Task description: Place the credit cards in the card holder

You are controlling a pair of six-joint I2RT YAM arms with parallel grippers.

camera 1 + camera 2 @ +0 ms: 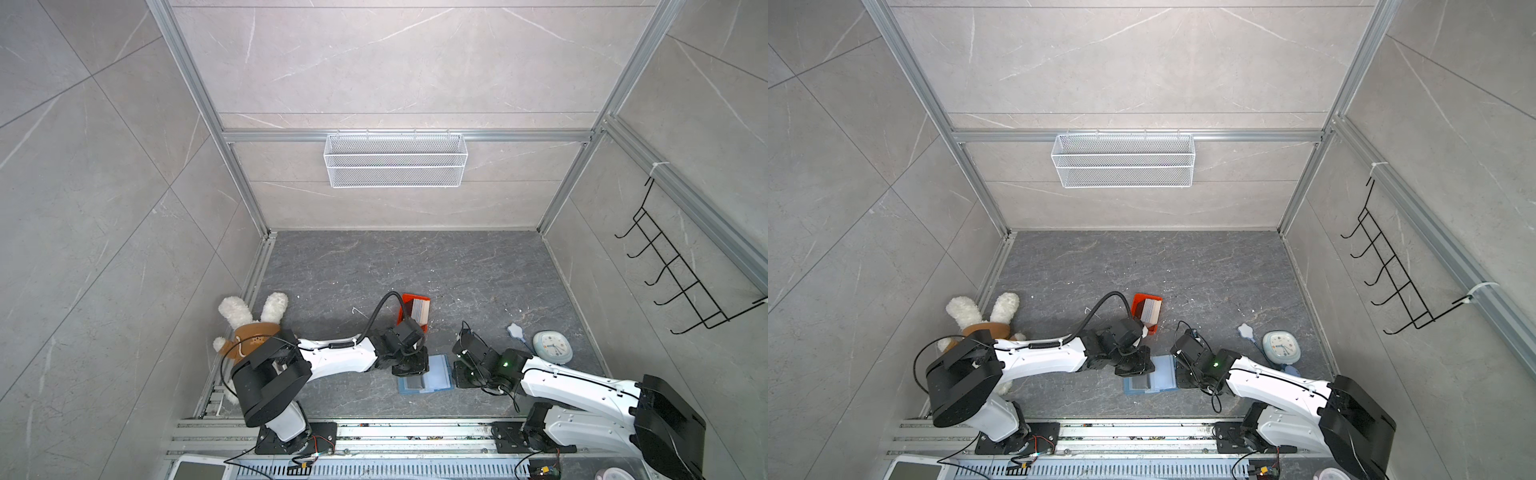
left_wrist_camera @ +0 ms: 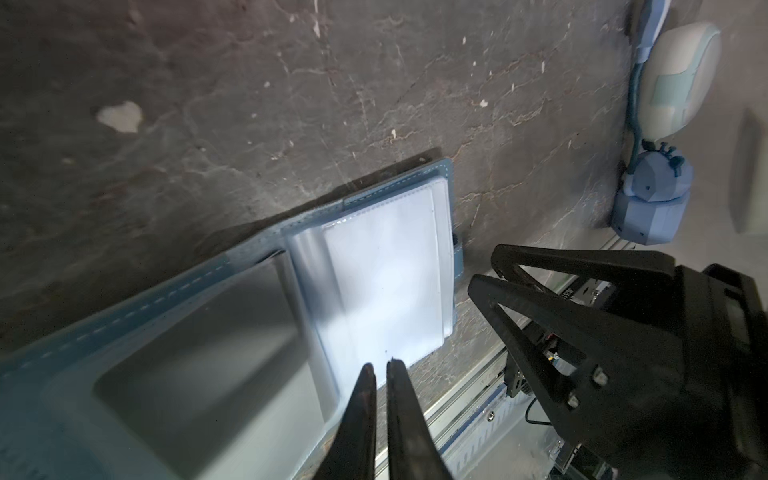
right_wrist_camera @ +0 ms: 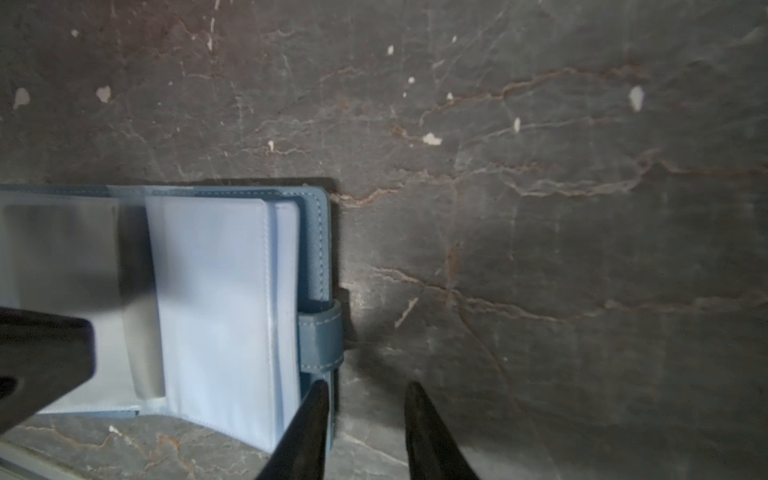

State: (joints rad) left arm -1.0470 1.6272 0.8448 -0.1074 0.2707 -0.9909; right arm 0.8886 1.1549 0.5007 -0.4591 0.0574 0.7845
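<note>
Grey tabletop (image 1: 374,270) is bearing the open card holder (image 1: 440,368). Left gripper (image 2: 381,365) is sitting closed at its 9 o'clock, right gripper (image 3: 366,386) open at 3 o'clock.

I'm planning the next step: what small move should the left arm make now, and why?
Probably lift the left gripper, shut and seemingly empty over the open card holder, across to the orange tray, where the credit cards stand waiting.
</note>
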